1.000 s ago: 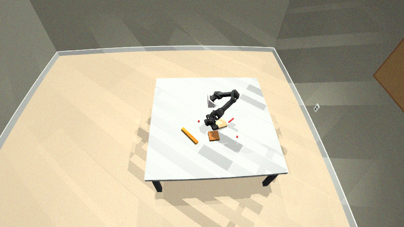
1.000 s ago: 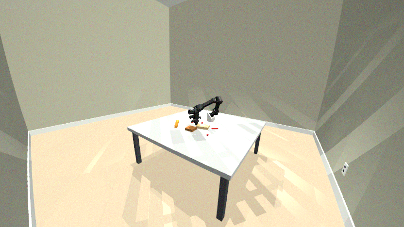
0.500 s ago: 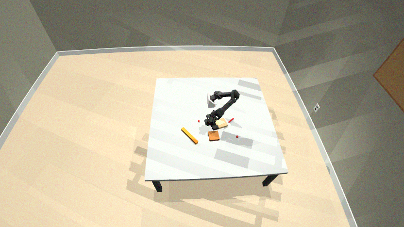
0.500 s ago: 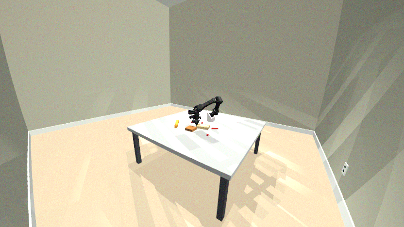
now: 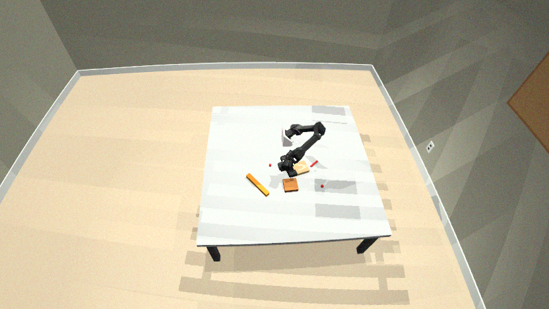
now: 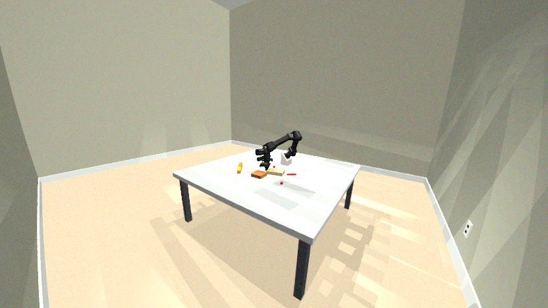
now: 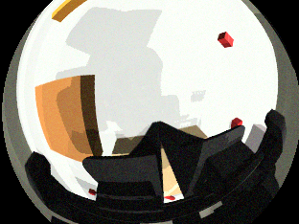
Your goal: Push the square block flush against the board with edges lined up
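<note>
The orange square block (image 5: 290,184) (image 6: 259,174) (image 7: 67,115) lies flat near the middle of the white table (image 5: 237,214). The long orange board (image 5: 257,184) (image 6: 239,167) (image 7: 69,9) lies to its left, apart from it and at an angle. My gripper (image 5: 291,173) (image 6: 264,166) (image 7: 156,125) is shut on nothing. It hangs low just behind the square block, over the near edge of a tan flat block (image 5: 302,168) (image 6: 275,171). I cannot tell whether the fingertips touch either block.
Small red cubes and a red stick (image 5: 313,163) (image 6: 291,174) lie around the blocks. The arm's white base (image 5: 286,138) stands behind them.
</note>
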Controlling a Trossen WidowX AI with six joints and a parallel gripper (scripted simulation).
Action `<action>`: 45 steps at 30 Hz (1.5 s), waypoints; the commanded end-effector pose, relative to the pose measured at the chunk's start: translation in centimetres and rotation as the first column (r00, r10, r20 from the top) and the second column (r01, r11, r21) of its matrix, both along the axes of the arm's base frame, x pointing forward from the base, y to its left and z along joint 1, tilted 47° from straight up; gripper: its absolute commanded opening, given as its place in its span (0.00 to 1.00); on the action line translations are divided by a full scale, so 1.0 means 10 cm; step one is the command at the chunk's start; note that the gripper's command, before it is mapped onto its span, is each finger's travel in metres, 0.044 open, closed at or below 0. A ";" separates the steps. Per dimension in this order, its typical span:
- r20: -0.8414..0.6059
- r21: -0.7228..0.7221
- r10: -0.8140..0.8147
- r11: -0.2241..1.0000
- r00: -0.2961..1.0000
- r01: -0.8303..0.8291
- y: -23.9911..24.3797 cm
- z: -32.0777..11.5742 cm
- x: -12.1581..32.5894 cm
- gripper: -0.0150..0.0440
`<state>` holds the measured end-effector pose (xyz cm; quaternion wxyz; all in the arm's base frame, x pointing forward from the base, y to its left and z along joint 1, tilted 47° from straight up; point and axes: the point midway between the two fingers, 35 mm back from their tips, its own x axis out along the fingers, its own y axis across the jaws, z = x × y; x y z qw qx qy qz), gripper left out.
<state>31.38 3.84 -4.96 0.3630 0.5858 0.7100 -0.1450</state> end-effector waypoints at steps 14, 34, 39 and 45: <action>-0.005 0.005 0.001 1.000 1.000 -0.001 0.02 0.00 -0.01 0.25; -0.004 0.004 0.001 1.000 1.000 -0.001 -0.06 -0.09 0.05 0.25; -0.004 0.004 0.001 1.000 1.000 -0.001 -0.11 -0.14 0.08 0.25; -0.004 0.003 0.001 1.000 1.000 -0.001 -0.18 -0.21 0.11 0.25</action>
